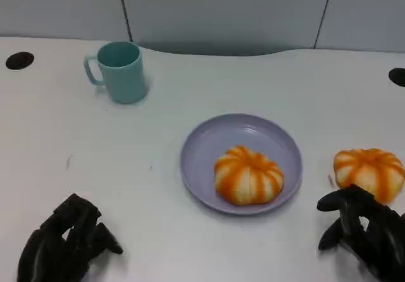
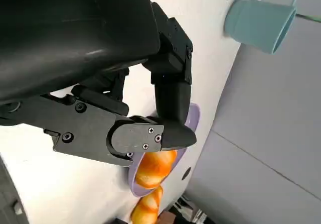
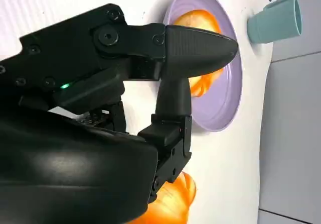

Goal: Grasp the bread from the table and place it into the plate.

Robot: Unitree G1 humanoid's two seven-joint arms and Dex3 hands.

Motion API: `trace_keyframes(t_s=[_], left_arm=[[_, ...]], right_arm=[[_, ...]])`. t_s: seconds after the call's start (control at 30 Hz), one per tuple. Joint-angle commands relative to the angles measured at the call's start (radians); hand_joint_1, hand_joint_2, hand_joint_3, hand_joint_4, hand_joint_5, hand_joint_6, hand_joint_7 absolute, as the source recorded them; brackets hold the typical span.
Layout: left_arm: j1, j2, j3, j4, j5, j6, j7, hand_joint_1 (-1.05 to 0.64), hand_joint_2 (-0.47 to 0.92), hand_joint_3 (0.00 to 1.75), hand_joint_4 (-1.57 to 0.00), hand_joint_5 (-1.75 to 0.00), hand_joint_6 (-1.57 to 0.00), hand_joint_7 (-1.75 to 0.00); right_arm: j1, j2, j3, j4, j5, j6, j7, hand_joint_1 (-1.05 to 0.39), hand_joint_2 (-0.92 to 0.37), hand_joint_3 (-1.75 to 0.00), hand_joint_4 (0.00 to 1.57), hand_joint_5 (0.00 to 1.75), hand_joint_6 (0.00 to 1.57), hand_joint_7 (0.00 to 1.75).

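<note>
A round bread with orange stripes (image 1: 369, 173) lies on the white table at the right, outside the plate. A second striped bread (image 1: 248, 176) sits inside the lilac plate (image 1: 209, 148) at the table's middle. My right hand (image 1: 364, 228) rests just in front of the bread on the table, fingers apart and holding nothing; whether the fingertips touch it is unclear. In the right wrist view that bread (image 3: 173, 204) lies beside my right hand (image 3: 150, 83), with the plate (image 3: 228, 98) beyond. My left hand (image 1: 63, 241) lies at the near left, holding nothing.
A teal mug (image 1: 120, 72) stands at the back left, well apart from the plate. Dark round holes (image 1: 19, 60) mark the table's far corners. In the left wrist view my left hand (image 2: 150, 108) has the plate (image 2: 193, 116) and mug (image 2: 261, 18) beyond it.
</note>
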Motion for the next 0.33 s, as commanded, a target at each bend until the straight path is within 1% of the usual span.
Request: trace_keyframes(t_s=[0.03, 0.27, 0.33], left_arm=[[0.008, 0.007, 0.012, -0.011, 0.007, 0.005, 0.003, -0.50, 0.92, 0.37, -0.70, -1.75, -0.47, -1.75], [0.006, 0.006, 0.012, -0.012, 0.016, 0.002, 0.011, -0.50, 0.92, 0.37, -0.70, -1.75, -0.47, -1.75], [0.002, 0.005, 0.010, -0.011, 0.025, -0.005, 0.020, -0.52, 0.92, 0.34, -0.72, -1.75, -0.49, -1.75]], right_arm=[[0.004, -0.017, -0.009, 0.012, -0.003, -0.009, 0.001, -0.28, -0.92, -0.57, 0.55, 1.75, 0.42, 1.53], [-0.001, -0.020, -0.011, 0.022, -0.007, -0.014, 0.002, -0.27, -0.92, -0.57, 0.55, 1.75, 0.42, 1.53], [-0.007, -0.023, -0.013, 0.031, -0.010, -0.014, 0.000, -0.29, -0.92, -0.55, 0.53, 1.74, 0.42, 1.53]])
